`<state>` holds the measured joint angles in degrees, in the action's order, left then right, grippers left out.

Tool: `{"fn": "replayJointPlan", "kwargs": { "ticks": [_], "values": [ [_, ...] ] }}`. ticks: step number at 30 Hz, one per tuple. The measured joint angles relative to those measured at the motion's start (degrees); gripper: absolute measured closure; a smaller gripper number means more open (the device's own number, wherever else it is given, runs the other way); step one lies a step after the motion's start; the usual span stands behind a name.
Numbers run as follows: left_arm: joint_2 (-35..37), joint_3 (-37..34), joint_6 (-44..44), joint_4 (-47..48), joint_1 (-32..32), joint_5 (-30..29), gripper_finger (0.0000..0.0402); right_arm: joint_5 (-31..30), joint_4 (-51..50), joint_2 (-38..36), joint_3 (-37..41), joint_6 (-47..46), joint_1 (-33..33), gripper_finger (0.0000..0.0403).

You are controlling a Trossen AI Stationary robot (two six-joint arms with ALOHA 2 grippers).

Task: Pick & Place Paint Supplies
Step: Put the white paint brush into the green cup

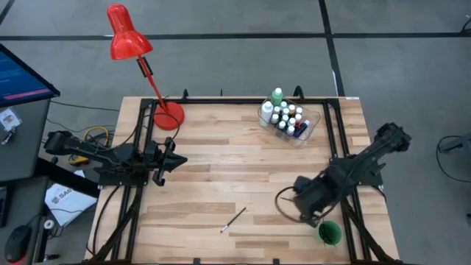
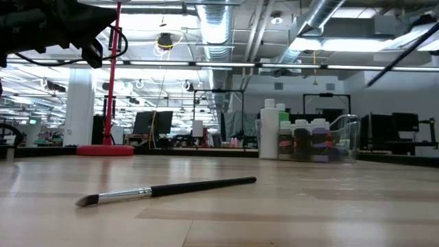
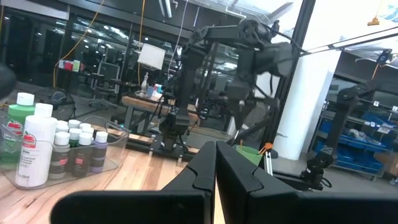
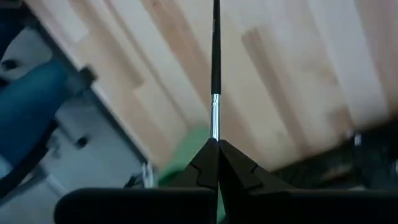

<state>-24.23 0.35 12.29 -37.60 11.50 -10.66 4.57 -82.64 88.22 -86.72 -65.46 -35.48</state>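
Observation:
A thin dark paintbrush [image 4: 216, 56] with a silver ferrule is in my right gripper [image 4: 214, 143], which is shut on it above the green cup [image 1: 329, 232] at the table's near right. A second paintbrush [image 1: 233, 220] lies flat on the wood near the front middle. Small white-capped paint bottles [image 1: 285, 119], a taller green bottle [image 1: 277, 96] and a taller white bottle [image 2: 269, 129] stand in the clear tub [image 1: 309, 126] at the far right. My left gripper [image 3: 216, 167] is shut on nothing, held level at the table's left. My right gripper pinches the paintbrush at its silver ferrule [image 4: 214, 124] between the two fingertips. The dark handle runs on past the fingertips, in line with the fingers. The fingers point down. The bristle end is hidden between the fingers.
A red desk lamp [image 1: 129, 40] stands with its round base [image 1: 168, 116] at the far left of the table. Black frame rails [image 1: 335, 140] run along the table's left and right sides. Bare wood lies between the arms.

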Motion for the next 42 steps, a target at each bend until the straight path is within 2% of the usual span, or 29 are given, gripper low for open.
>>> {"fn": "replayJointPlan", "kwargs": {
  "ticks": [5,11,15,23,31,37,42],
  "values": [
    [0.0,0.0,0.0,0.0,0.0,0.0,0.0400,8.5,-4.5,-5.1,0.0,-3.7,-0.1,0.0403],
    [0.0,0.0,0.0,0.0,0.0,0.0,0.0400,22.4,-7.4,-9.0,0.0,-6.0,-0.1,0.0403],
    [0.0,0.0,0.0,0.0,0.0,0.0,0.0400,27.7,-7.4,-11.3,-0.1,-10.0,-0.1,0.0403],
    [0.0,0.0,0.0,0.0,0.0,0.0,0.0400,30.2,-7.3,-14.6,-0.1,-19.1,-2.6,0.0403],
    [0.0,0.0,0.0,0.0,0.0,0.0,0.0400,32.4,-6.9,-14.8,-0.1,-21.7,-5.5,0.0403],
    [0.0,0.0,0.0,0.0,0.0,0.0,0.0400,32.5,-6.7,-11.9,-0.1,-21.6,-6.2,0.0403],
    [0.0,0.0,0.0,-0.2,0.0,0.0,0.0400,33.1,-4.2,-7.1,-0.1,-17.6,-6.1,0.0403]
  ]
}}
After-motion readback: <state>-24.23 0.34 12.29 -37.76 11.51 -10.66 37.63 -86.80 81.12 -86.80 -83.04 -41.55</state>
